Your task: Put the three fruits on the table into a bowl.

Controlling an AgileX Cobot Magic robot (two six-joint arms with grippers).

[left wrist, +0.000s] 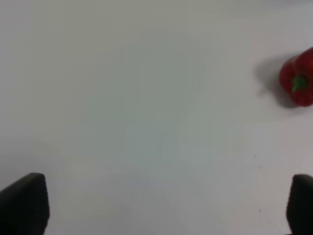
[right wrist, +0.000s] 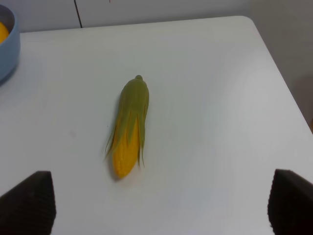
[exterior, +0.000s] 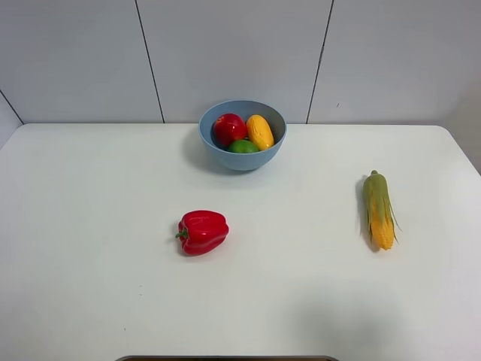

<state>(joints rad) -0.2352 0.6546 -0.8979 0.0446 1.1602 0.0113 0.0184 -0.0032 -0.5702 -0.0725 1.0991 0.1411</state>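
The light-blue bowl [exterior: 242, 154] stands at the back middle of the white table [exterior: 90, 226]. In it lie the red apple [exterior: 229, 128], the yellow-orange mango [exterior: 260, 131] and the green lime-like fruit [exterior: 243, 147]. Neither gripper shows in the exterior high view. My left gripper [left wrist: 166, 205] is open and empty over bare table, its two dark fingertips [left wrist: 24, 203] far apart. My right gripper [right wrist: 161, 205] is open and empty, its fingertips [right wrist: 29, 200] spread wide above the table near the corn. The bowl's rim [right wrist: 9, 51] with a bit of mango [right wrist: 3, 32] shows in the right wrist view.
A red bell pepper [exterior: 202, 232] with a green stem lies in the middle of the table; it also shows in the left wrist view [left wrist: 298, 78]. A green-husked corn cob [exterior: 379, 210] lies at the right, and in the right wrist view [right wrist: 128, 127]. A grey panelled wall [exterior: 240, 53] runs behind.
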